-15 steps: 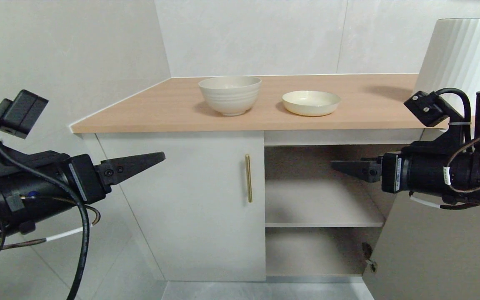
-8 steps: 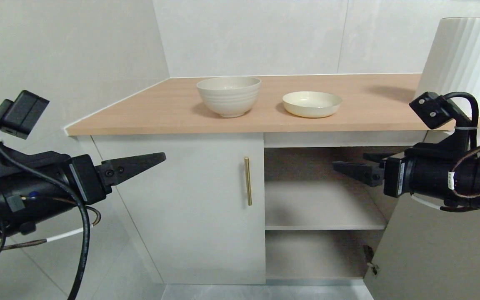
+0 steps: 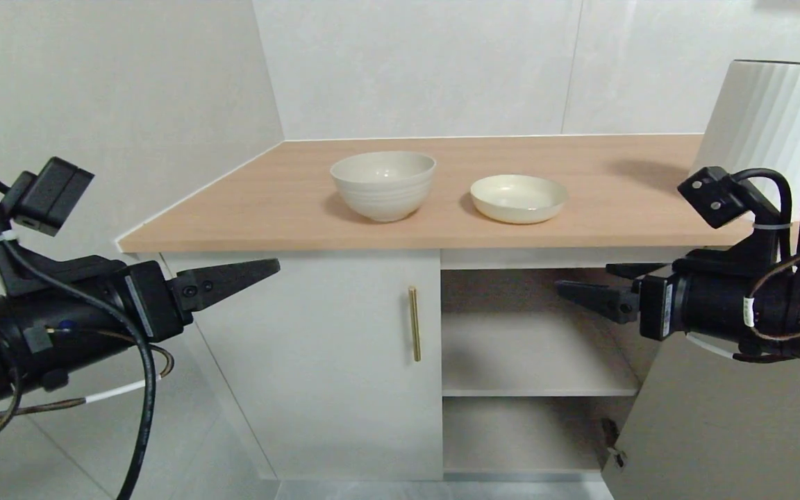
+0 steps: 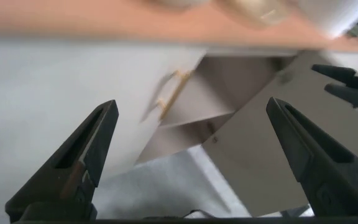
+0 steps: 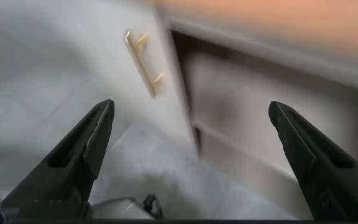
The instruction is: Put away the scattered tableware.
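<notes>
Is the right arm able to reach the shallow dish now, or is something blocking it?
Probably yes, though not straight. The right gripper hangs open below the countertop and must rise first. The shallow dish sits free, with the bowl apart on its left.

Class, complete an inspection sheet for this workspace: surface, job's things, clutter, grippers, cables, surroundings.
Surface: wooden countertop over a white cupboard; left door shut, right door open onto two shelves.
Job's things: bowl and shallow dish upright on the countertop, side by side, apart.
Clutter: white ribbed object at the countertop's right end.
Grippers: left gripper and right gripper open, holding nothing, below countertop level.
Cables: black cable hangs from the left arm; another arcs above the right.
Surroundings: pale tiled walls, grey floor.
</notes>
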{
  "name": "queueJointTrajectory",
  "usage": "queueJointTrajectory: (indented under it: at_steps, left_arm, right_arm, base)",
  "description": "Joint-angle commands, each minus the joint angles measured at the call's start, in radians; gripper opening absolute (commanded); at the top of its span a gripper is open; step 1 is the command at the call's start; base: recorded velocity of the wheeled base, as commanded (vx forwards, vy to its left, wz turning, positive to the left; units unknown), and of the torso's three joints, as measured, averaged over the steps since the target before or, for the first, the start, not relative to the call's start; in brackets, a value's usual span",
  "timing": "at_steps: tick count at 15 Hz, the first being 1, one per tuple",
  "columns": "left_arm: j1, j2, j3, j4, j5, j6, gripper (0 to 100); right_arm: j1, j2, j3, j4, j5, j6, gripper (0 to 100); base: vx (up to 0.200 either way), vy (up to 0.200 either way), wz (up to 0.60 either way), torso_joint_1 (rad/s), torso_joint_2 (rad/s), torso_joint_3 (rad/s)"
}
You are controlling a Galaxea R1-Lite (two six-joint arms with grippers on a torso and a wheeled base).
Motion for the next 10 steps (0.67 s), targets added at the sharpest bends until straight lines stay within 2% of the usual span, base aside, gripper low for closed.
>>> queueJointTrajectory:
  at_steps: [1, 6, 10]
  left_arm:
    - [0.000, 0.013, 0.002, 0.001, -0.001, 0.000, 100]
    - [-0.002, 0.036, 0.007, -0.001, -0.007, 0.000, 100]
    - [0.000, 0.053, 0.009, -0.001, -0.042, 0.000, 100]
  right_arm:
    - [0.001, 0.002, 0.000, 0.001, 0.001, 0.000, 100]
    - [-0.001, 0.009, 0.000, 0.001, 0.001, -0.003, 100]
    - [-0.002, 0.023, 0.000, -0.001, 0.001, -0.022, 100]
  base:
    - [0.000, 0.000, 0.00, 0.163, -0.53, -0.290]
    - [0.000, 0.000, 0.00, 0.176, -0.48, -0.288]
    - [0.000, 0.000, 0.00, 0.192, -0.48, -0.279]
